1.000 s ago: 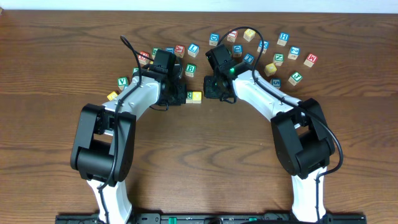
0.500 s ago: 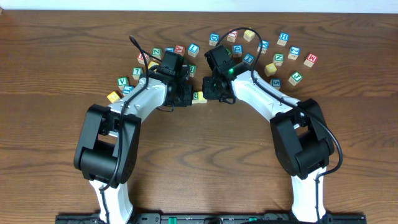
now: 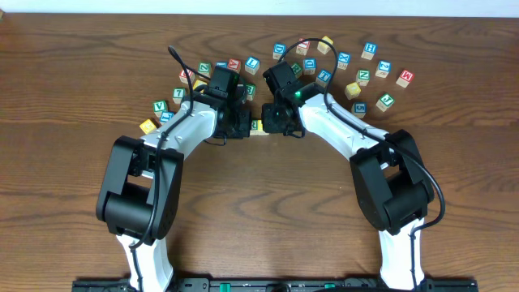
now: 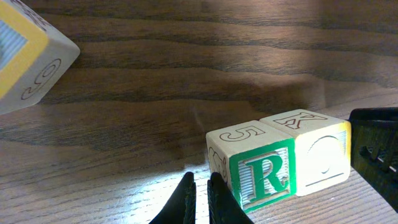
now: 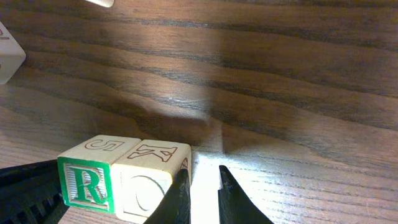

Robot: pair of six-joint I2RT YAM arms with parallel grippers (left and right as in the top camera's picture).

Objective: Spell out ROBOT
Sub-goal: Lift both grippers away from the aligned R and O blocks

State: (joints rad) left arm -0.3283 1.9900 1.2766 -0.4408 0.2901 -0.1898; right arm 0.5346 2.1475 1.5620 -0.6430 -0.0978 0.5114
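A green-lettered R cube (image 4: pixel 261 176) and a cube showing a plain O face (image 4: pixel 323 155) stand side by side, touching, on the wooden table. My left gripper (image 4: pixel 200 186) is shut and empty, its tips against the R cube's outer side. My right gripper (image 5: pixel 200 182) is nearly closed, with a slim bare gap, and one finger (image 5: pixel 180 186) rests against the O cube (image 5: pixel 152 183). From overhead, the cube pair (image 3: pixel 256 126) sits squeezed between the left gripper (image 3: pixel 243 126) and the right gripper (image 3: pixel 272 123). The other task cubes cannot be picked out.
Many loose letter cubes lie scattered behind both arms, from a green one (image 3: pixel 159 106) at the left to a red one (image 3: pixel 405 78) at the right. A yellow-edged cube (image 4: pixel 25 56) stands close on the left gripper's far left.
The left gripper slid right up against the R cube. The right gripper stayed close by the O cube's side, so the pair is now hemmed in between them.
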